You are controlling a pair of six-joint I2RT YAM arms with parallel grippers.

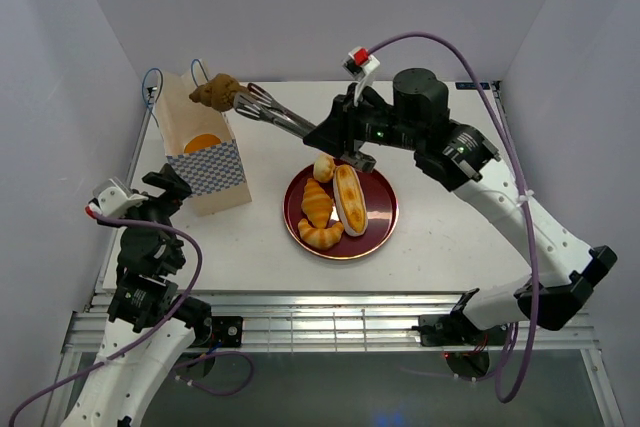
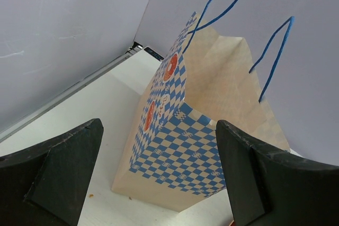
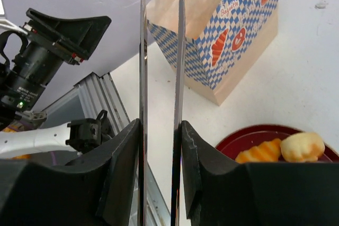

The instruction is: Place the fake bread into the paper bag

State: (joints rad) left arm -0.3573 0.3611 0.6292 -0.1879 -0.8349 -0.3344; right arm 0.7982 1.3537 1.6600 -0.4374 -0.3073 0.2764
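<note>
White tabletop [image 1: 450, 237] and pale grey walls [image 1: 300, 7] surround what we see. Toward the far left corner stands a tall cream-tan paper bag [image 1: 205, 152] with a blue-and-white checkered lower band and thin blue cord handles, its mouth open upward. On the band we make out orange prints of a croissant and ringed buns. There is also a blue script that seems to read "Baguette", though it is small and slanted.

The right gripper [image 1: 328, 135] is clamped on a pair of long metal tongs [image 1: 275, 112]. The tips of the tongs pinch a dark brown toy pastry [image 1: 215, 94] over the bag's mouth.

Near the middle of the tabletop, closer to the near edge, a dark red round plate [image 1: 385, 212] carries two striped golden croissants [image 1: 318, 202], a golden oblong roll [image 1: 349, 199] and a small pale round bun [image 1: 323, 167].

The left gripper [image 1: 170, 187] sits by the bag's near side, fingers spread wide, holding nothing.
</note>
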